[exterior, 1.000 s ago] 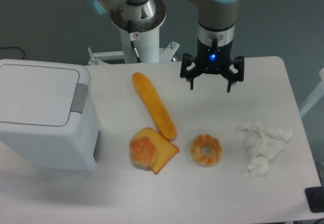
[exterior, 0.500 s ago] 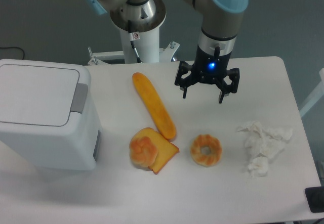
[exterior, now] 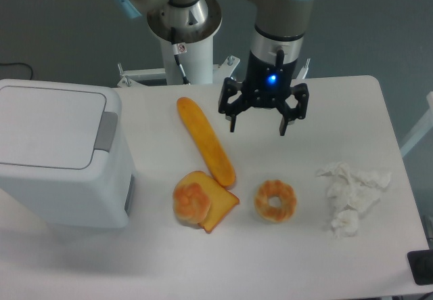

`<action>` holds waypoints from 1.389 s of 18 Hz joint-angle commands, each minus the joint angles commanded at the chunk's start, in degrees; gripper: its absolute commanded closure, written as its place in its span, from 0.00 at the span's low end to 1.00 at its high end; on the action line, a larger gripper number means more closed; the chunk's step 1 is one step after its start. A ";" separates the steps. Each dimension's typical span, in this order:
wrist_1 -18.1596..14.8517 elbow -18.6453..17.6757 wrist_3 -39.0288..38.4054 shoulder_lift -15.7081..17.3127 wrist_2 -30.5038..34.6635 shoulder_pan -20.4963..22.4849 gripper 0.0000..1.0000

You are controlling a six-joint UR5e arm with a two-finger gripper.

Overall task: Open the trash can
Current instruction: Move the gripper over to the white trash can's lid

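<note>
While the trash can (exterior: 57, 154) sits shut at the near-left edge of the counter (exterior: 352, 103), its flat lid down and the grey push tab (exterior: 105, 131) showing on the lid's right side, the claw (exterior: 258, 116) hangs in the air well to the right of the bin, fingers spread wide and holding nothing. Between claw and trash can lies a long orange bread stick (exterior: 206, 140), and further right of the bin, toward the front, sit a bun on a toast slice (exterior: 200, 200) and a ring-shaped pastry (exterior: 275, 201). Crumpled tissue (exterior: 350, 193) lies farthest from the bin.

Nothing has touched the can yet, so the job looks barely begun. To do this well, I'd say the claw needs to travel high over the bread stick toward the bin, narrow its fingers, and come down squarely on that grey tab. A press off-centre could slide onto the lid or nudge the whole can sideways.
</note>
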 joint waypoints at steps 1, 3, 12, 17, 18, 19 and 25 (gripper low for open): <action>0.00 0.53 -0.97 0.00 -1.31 -0.71 0.00; 0.00 0.62 -3.17 0.09 -3.08 -1.85 0.00; 0.00 0.71 -10.47 0.97 -5.54 -8.09 0.00; -0.09 0.36 -10.56 0.62 -6.34 -10.81 0.00; -0.09 0.09 -10.65 0.62 -6.34 -11.34 0.00; -0.09 -0.26 -10.65 0.70 -6.42 -11.52 0.00; -0.26 -0.78 -10.65 0.79 -6.25 -12.40 0.00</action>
